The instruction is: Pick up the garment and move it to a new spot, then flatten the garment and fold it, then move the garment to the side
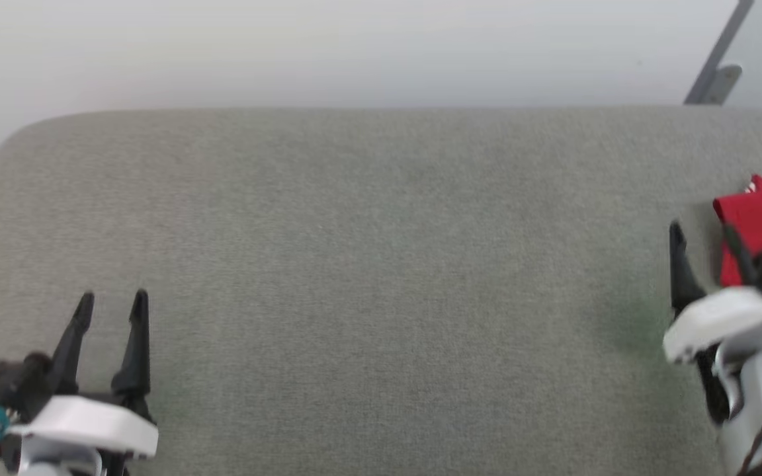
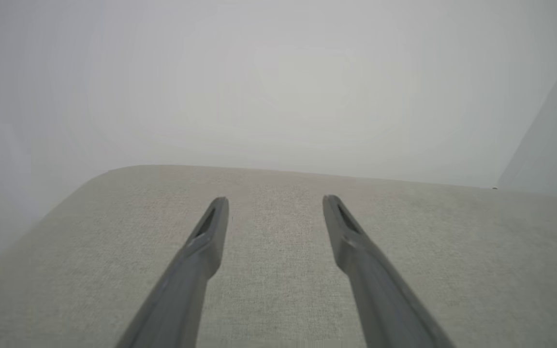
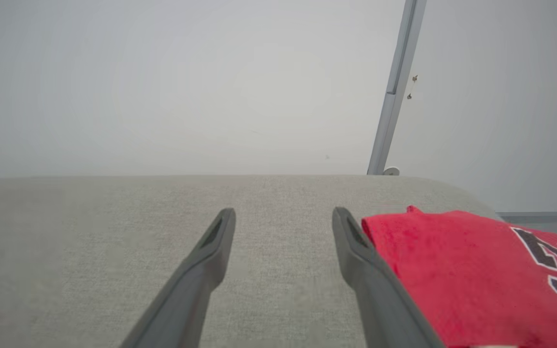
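Item: the garment [image 1: 761, 218], a red shirt lying as a compact bundle on the grey fabric surface [image 1: 381, 264], at that surface's far right and cut off by the edge of the head view; a scrap of white shows at its top corner. Markings: in the right wrist view the garment [image 3: 462, 275] carries black, white-outlined block characters at the picture's right edge, cut off and not readable as a whole word or number. No brand tag can be made out. Left gripper [image 1: 114, 297]: at the lower left of the head view, well apart from the garment, fingers spread wide with nothing between them; its own wrist view shows the left gripper [image 2: 274, 200] over bare grey cloth. Right gripper [image 1: 702, 231]: at the right, jaws likewise wide and holding nothing; in its wrist view the right gripper [image 3: 284, 212] has one finger just beside the garment's near edge, contact not discernible, the shirt lying outside the gap. Backdrop: pale wall [image 1: 354, 53], slanted grey metal pole [image 3: 394, 96].
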Robot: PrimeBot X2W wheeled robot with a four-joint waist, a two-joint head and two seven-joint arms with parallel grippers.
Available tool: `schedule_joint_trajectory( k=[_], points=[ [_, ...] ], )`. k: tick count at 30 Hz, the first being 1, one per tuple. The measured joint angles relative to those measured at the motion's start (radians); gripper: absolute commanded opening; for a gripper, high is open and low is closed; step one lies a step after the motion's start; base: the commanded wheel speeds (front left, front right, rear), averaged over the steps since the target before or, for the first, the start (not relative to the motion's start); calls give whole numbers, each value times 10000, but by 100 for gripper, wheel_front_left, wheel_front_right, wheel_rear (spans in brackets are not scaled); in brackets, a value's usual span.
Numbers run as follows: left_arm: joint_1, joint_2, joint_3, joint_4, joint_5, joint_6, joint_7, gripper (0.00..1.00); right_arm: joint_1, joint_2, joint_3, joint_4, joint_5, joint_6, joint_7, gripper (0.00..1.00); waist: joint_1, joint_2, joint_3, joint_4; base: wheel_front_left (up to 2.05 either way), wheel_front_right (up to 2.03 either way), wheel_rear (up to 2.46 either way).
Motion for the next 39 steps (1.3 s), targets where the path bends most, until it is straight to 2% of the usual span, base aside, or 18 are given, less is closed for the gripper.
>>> schedule_joint_trajectory(
  k=[16, 27, 39],
  points=[
    [1972, -518, 1005, -268, 499, 0, 0, 100, 4043, 1026, -199, -3381, 165, 0, -12, 100, 0, 0, -1120, 592, 0, 0, 0],
    [2517, -706, 1237, -445, 500, 0, 0, 100, 5339, 1289, 77, -4360, 276, 0, -12, 100, 0, 0, -1368, 777, 0, 0, 0],
    [2667, -711, 1064, -487, 520, 0, 0, 100, 5824, 1369, 224, -4928, 351, 0, 96, 100, 0, 1, -1351, 732, 0, 0, 0]
  ],
)
